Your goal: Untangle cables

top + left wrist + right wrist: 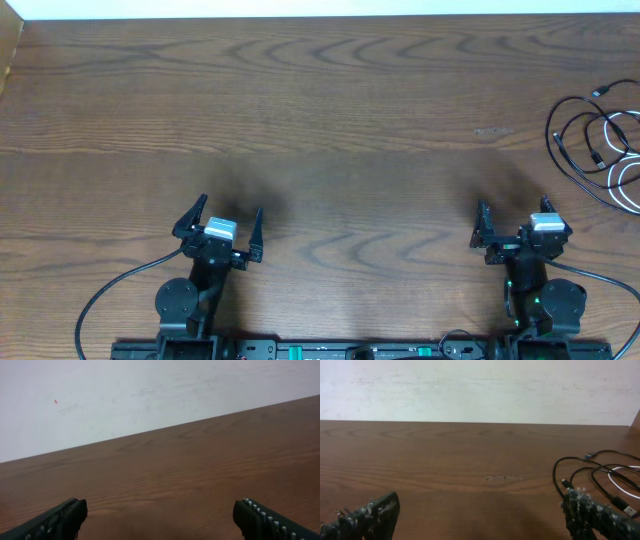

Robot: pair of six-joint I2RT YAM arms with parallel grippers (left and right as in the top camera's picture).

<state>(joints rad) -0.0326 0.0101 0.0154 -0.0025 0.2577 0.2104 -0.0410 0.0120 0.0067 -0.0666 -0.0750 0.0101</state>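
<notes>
Tangled cables (600,140) at table's (320,120) right edge

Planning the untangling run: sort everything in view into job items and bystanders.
Job:
- cables, black and white, looped together at the table's far right
- left gripper, open
- right gripper, open

Just there:
- table
- arm cable
- scuff mark

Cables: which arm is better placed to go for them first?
Right. The cables lie looped together at the far right of the table, ahead of the open right gripper. The left gripper, also open, sits far across from them.
</notes>
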